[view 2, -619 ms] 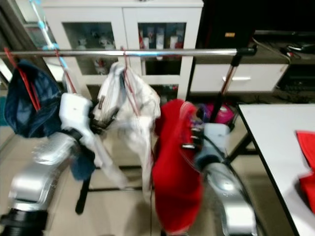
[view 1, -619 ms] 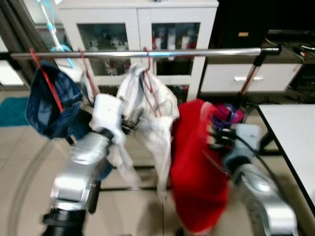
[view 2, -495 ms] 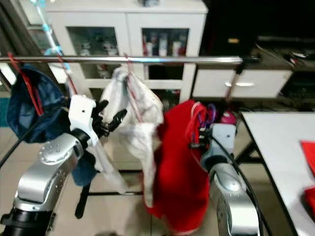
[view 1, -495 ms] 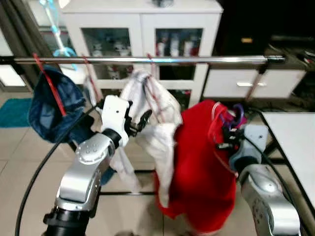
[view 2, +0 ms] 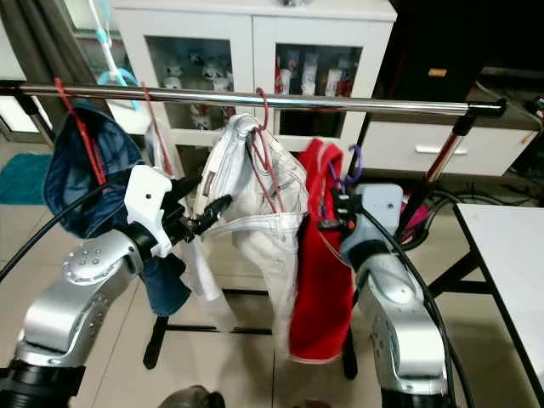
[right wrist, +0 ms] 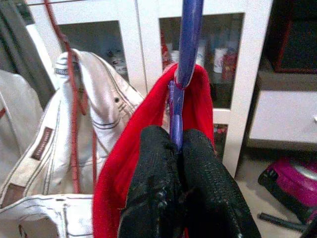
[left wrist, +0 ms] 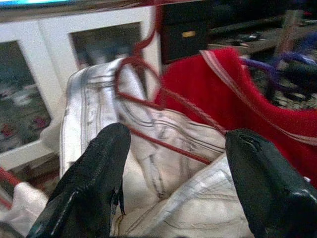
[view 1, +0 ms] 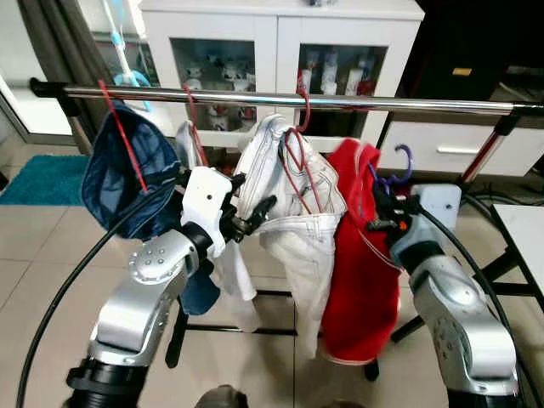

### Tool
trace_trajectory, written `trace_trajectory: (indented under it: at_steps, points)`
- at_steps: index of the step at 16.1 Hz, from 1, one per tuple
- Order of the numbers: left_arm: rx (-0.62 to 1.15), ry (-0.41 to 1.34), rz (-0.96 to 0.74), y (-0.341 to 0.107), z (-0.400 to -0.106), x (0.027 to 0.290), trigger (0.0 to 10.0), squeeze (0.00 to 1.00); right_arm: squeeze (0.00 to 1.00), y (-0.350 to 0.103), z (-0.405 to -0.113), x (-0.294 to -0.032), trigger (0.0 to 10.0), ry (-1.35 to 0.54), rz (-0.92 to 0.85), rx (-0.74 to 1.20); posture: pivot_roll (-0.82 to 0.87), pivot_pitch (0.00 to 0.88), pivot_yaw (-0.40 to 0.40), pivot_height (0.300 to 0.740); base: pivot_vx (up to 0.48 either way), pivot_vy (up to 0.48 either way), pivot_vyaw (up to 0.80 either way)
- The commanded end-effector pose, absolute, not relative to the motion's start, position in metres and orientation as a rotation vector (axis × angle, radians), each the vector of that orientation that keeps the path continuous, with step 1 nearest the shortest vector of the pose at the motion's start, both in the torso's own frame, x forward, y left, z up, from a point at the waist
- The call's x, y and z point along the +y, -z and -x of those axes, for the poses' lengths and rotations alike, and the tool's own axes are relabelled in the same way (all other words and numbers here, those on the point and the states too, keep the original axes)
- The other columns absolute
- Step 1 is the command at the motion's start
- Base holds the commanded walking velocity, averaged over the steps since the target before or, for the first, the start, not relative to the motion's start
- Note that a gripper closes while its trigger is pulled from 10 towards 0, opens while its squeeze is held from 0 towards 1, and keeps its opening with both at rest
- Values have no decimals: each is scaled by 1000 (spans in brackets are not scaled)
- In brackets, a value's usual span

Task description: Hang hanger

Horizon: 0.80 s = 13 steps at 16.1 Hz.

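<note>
Purple hanger [view 1: 401, 161] carrying a red garment [view 1: 361, 255], pinched between the closed fingers of the right gripper [right wrist: 179, 148] below the metal rail [view 1: 280, 99]; left gripper [left wrist: 173, 163] spread wide beside white jeans [view 1: 293, 204].

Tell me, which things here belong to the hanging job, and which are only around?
Job: purple hanger with red garment, shut in right tool; rail.

Around: white jeans, blue garment, white cabinet, open left tool.
</note>
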<state>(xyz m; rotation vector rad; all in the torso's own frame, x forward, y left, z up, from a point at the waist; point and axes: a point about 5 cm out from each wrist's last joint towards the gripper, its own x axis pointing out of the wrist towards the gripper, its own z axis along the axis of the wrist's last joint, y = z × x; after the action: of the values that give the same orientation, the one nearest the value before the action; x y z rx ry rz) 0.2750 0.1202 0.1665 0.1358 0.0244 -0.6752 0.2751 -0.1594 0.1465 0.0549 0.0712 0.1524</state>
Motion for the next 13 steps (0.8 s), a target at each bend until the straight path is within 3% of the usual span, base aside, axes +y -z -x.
trace_trajectory:
  at_steps: [1, 5, 13]
  points:
    - [12, 795, -171, -174, -271, 113, 10000, 0, 0, -165, -288, -163, 10000, -146, -33, -4, -3, 43, -2, 740, 0, 0, 0]
    - [24, 926, -218, -180, -270, 110, 10000, 0, 0, -182, -323, -181, 10000, -32, -25, -23, 3, 30, -5, 740, 0, 0, 0]
    - [46, 1022, -216, -180, -264, 107, 10000, 0, 0, -196, -368, -208, 10000, 72, 31, 46, -1, 20, -3, 740, 0, 0, 0]
